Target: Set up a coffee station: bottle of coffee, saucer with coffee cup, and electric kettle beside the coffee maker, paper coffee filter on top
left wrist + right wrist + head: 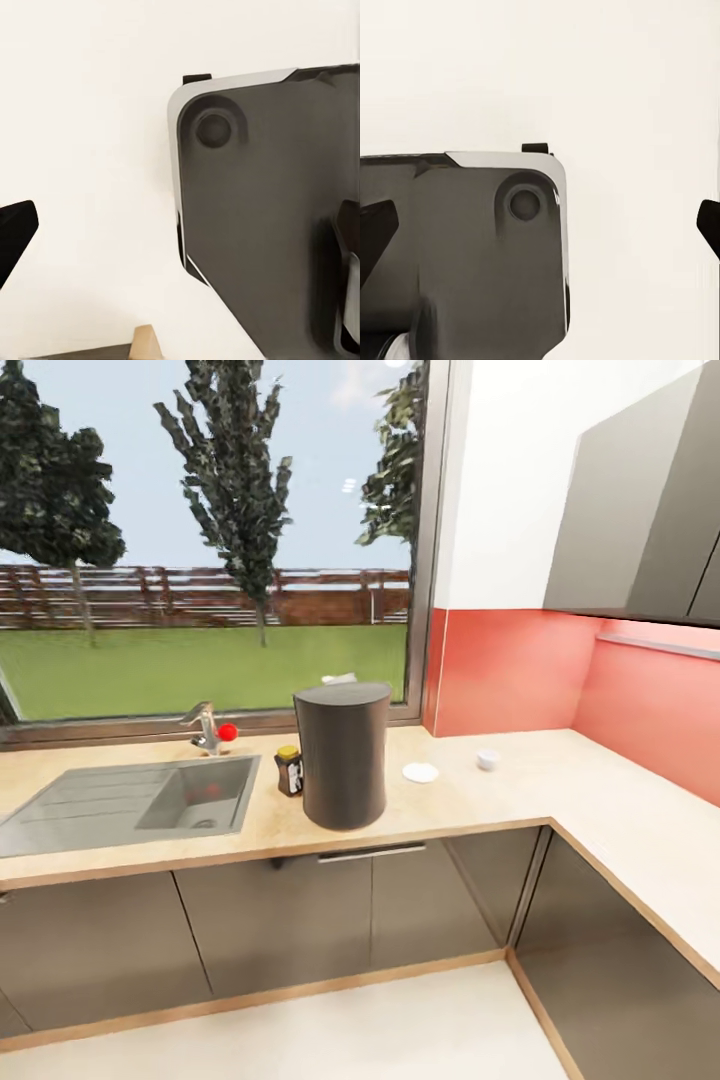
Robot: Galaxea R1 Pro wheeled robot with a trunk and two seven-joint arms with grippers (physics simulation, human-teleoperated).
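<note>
The coffee maker (342,754) stands upright on the worktop (520,785), a white paper coffee filter (339,679) on or just behind its top. The bottle of coffee (289,770) stands touching its sink side; the saucer (420,772) and coffee cup (487,759) lie apart beyond. Both wrist views show pale floor and the robot's dark base (262,217). Left gripper (180,247) and right gripper (540,229) both spread open, empty, nowhere near these things.

Bottle of coffee (289,770) left of coffee maker (342,754); saucer (420,772), coffee cup (487,759) right.
</note>
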